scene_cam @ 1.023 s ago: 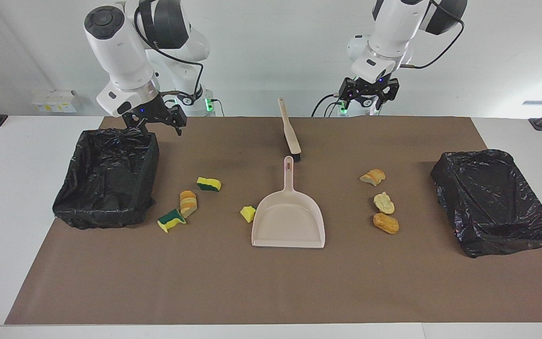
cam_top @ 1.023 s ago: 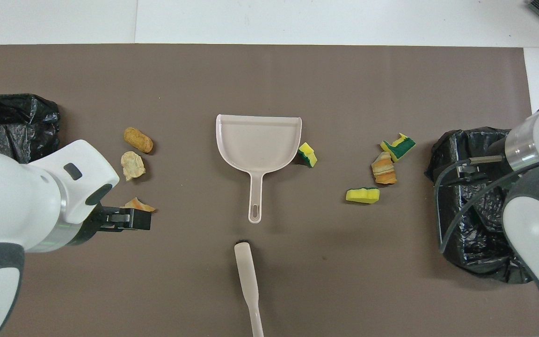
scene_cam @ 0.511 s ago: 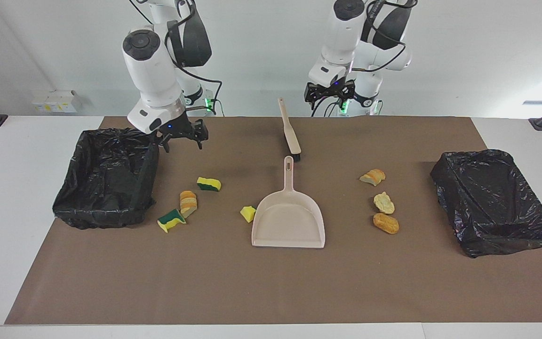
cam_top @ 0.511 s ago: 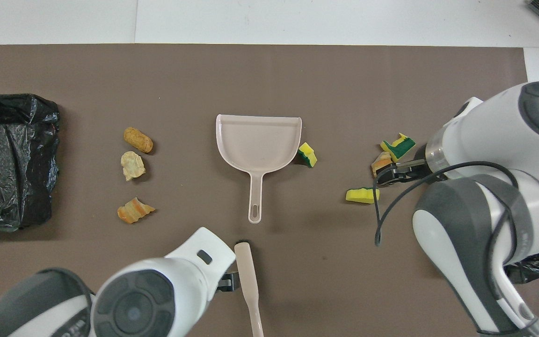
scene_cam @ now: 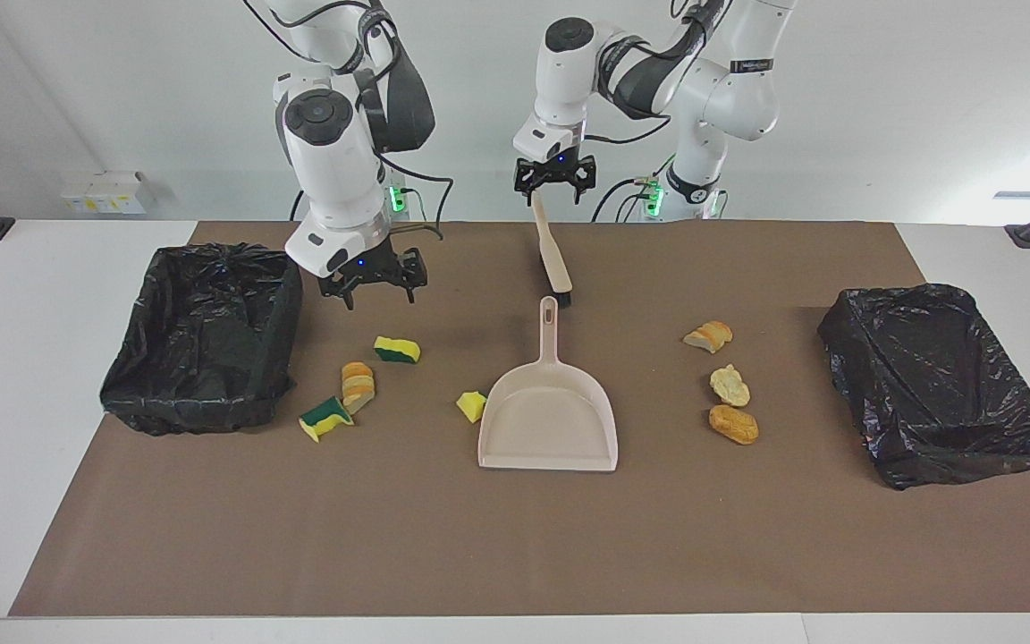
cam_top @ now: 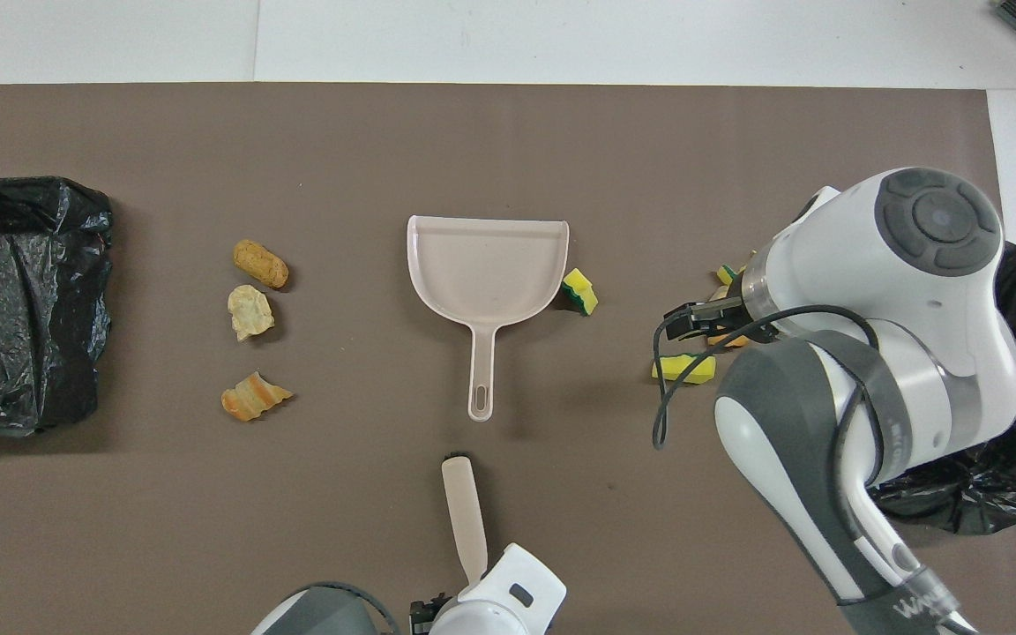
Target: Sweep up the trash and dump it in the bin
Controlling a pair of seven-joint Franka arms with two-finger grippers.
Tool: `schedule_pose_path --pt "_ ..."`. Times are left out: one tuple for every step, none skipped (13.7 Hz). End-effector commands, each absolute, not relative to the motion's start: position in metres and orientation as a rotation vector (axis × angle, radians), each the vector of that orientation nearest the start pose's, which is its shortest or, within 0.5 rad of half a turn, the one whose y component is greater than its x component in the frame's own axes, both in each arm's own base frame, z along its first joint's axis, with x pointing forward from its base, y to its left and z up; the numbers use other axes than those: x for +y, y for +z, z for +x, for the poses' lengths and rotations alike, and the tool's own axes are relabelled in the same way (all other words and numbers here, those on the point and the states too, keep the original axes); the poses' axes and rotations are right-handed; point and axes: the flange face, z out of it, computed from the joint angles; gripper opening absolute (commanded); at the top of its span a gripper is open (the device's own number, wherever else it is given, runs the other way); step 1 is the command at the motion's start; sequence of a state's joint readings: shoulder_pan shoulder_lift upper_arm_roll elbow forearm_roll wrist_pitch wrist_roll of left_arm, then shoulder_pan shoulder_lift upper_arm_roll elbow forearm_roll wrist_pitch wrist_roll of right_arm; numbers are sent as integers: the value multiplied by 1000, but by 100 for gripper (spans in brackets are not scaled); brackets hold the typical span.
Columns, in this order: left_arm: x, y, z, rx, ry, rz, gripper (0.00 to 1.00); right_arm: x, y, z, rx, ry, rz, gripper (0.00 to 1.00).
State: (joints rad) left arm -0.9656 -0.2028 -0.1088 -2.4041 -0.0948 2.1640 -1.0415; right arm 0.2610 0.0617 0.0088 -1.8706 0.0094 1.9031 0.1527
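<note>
Here the dustpan [scene_cam: 548, 419] lies flat at the middle of the brown mat [scene_cam: 515, 546], its handle pointing toward the robots and its open mouth toward the mat's edge farthest from them. Just nearer the robots than that handle lies the brush [scene_cam: 552, 250], bristles close to the handle's tip.

The left gripper [scene_cam: 555, 185] hangs over the brush's handle end, near the mat's edge at the robots' side, fingers spread and holding nothing. The right gripper [scene_cam: 375, 284] hovers above the scraps at its end, its fingers also spread apart and empty.

The trash sits in two clusters. Toward the right arm's end: a yellow-and-green sponge chunk [scene_cam: 397, 350], a striped bread piece [scene_cam: 358, 383] and a second sponge chunk [scene_cam: 325, 419] touching it, with a small sponge scrap [scene_cam: 472, 406] resting just beside the dustpan's wall. Toward the left arm's end: a bread slice [scene_cam: 708, 336], a pale crust [scene_cam: 730, 385] and a brown roll piece [scene_cam: 734, 424], in a line well apart from the dustpan.

A black-lined bin [scene_cam: 204, 336] stands at the right arm's end of the mat, and another black-lined bin [scene_cam: 940, 383] at the left arm's end. In the overhead view the right arm's wrist covers part of the scraps beneath it.
</note>
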Motion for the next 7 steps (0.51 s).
schedule_pose_path --pt "-412 361 207 -92 145 -3112 100 155 471 550 -152 21 -3155 100" --pt "-409 356 204 -81 151 -3103 100 155 471 549 -156 20 -3158 100" --pt "-406 352 203 -76 155 -3096 100 156 471 549 -158 20 -3158 100" --pt "-404 349 203 -80 156 -3094 100 155 470 549 -154 25 -3159 100" --pt "-404 347 202 -91 151 -3099 100 155 470 549 -156 25 -3159 100" --pt "-401 338 201 -100 151 -3095 100 156 470 549 -158 25 -3158 100" --pt "-403 330 196 -95 152 -3093 100 155 470 549 -156 25 -3159 100"
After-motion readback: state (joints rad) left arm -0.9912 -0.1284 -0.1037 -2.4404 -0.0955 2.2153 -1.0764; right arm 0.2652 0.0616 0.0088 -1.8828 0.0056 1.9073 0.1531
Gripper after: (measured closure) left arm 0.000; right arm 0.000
